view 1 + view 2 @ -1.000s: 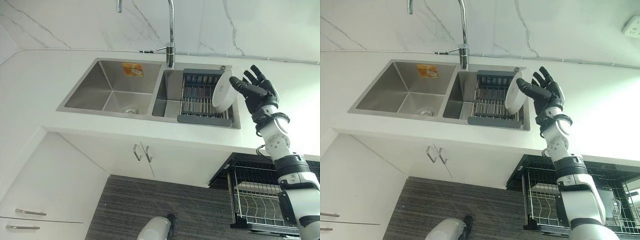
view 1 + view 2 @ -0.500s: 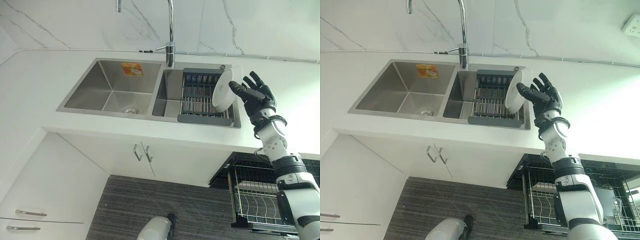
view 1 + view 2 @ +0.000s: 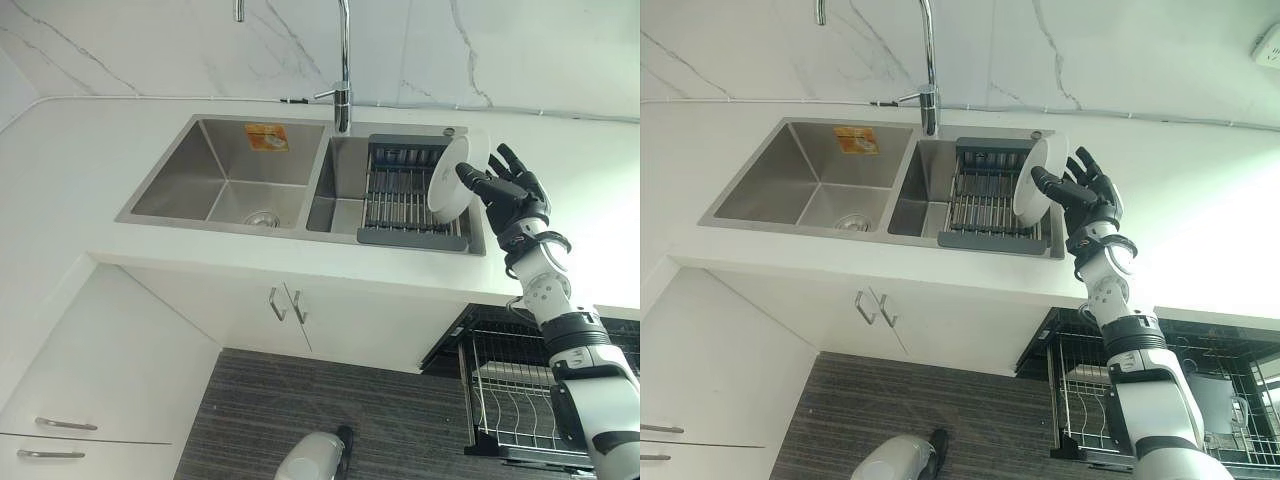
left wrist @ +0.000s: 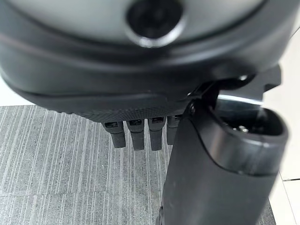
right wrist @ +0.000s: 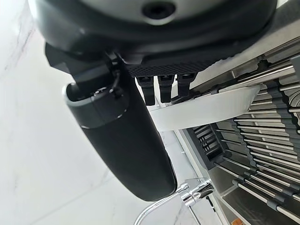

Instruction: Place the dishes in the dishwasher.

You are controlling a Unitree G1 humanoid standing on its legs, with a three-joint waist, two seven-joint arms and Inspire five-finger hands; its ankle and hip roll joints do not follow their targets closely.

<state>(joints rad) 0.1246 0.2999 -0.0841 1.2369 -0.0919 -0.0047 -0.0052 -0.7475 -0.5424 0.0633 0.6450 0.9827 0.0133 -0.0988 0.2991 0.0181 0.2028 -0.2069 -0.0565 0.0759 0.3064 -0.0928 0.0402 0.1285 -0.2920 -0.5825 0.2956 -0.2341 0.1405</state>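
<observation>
Plate [image 3: 453, 178] stands on edge in the sink rack [image 3: 405, 195] (draining) as right hand [image 3: 508, 190], fingers loose, reaches to grasp it.

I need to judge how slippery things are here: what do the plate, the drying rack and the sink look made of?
Plate: glossy white, likely ceramic, perhaps melamine; smooth, even sheen. Drying rack: shiny metal bars in a dark, matte frame, probably plastic. Sink: brushed stainless steel, judging by its grey, soft reflections.
</observation>
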